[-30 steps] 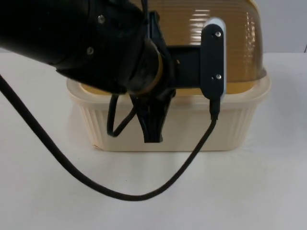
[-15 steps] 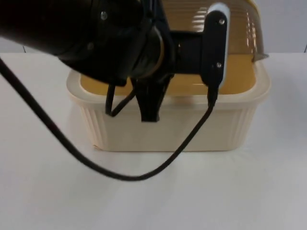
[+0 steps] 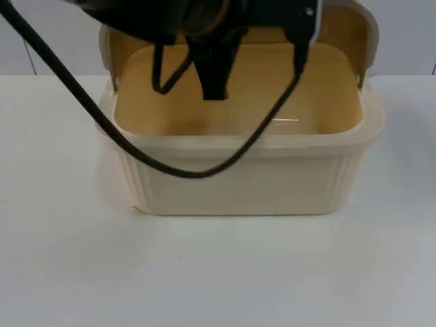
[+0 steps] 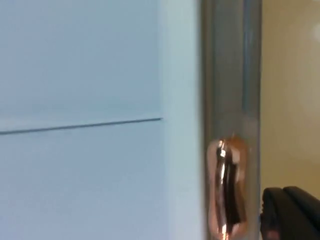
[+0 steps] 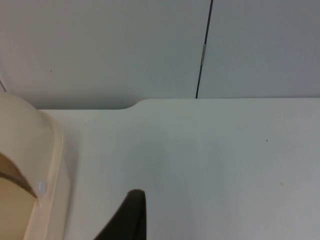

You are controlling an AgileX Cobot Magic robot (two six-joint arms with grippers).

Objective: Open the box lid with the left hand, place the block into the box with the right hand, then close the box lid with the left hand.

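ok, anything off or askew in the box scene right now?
Nothing damaged or spilled. The cream box sits squarely on the white table with its lid swung up at the back. The left pincer hangs over the open box. One oddity: the interior looks bare and no block is visible.

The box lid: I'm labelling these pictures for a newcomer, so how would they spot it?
On the white table stands one cream ribbed box. The box lid is the translucent amber cover standing open behind its rear rim, with the left gripper hanging before it.
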